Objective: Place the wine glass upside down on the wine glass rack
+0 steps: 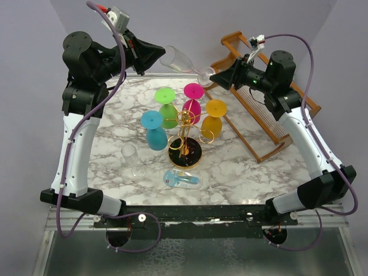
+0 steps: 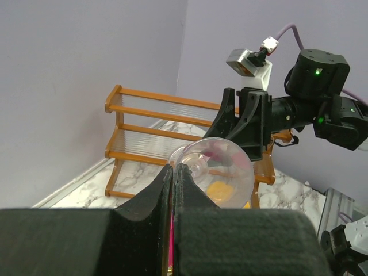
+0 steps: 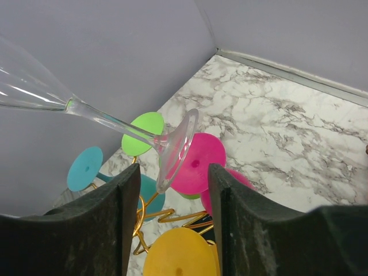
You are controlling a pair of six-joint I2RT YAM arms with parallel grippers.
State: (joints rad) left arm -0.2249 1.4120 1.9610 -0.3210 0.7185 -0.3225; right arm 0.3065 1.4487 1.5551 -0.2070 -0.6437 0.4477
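Clear glass, thin and slick, makes up the wine glass (image 1: 178, 57). In the overhead view it hangs sideways in the air above the far edge of the desk (image 1: 247, 167). Its bowl is at the left claw (image 1: 154, 57) and its round foot points at the right claw (image 1: 217, 75). The gold wire rack (image 1: 184, 138) stands on a round black base mid-desk, nearer the near edge. A green glass (image 1: 167, 109), pink glass (image 1: 193, 103), yellow glass (image 1: 214, 121) and blue glass (image 1: 154, 133) crowd its loops, feet up. A wooden slatted rack (image 1: 259, 103) leans at the far right corner. A clear tumbler (image 1: 131, 158) stands towards the near left corner.

From the left wrist, the dark fingers are pressed almost together with only a sliver between them. They appear to pinch the bowl's wall at the rim, so this claw is clamped on the wine glass.

From the right wrist, the claw is about half open and closing. The tilted foot and needle-thin stem sit between its fingers, touching neither as far as I can tell.

The hazard looks like the handover. If the left claw lets go before the right has a firm hold, the wine glass would fall onto the coloured glasses below. Closing on the slanted foot could lever it sideways, since smooth glass slips on pads. With the loops so full, the bowl could also knock a neighbour while turning down.
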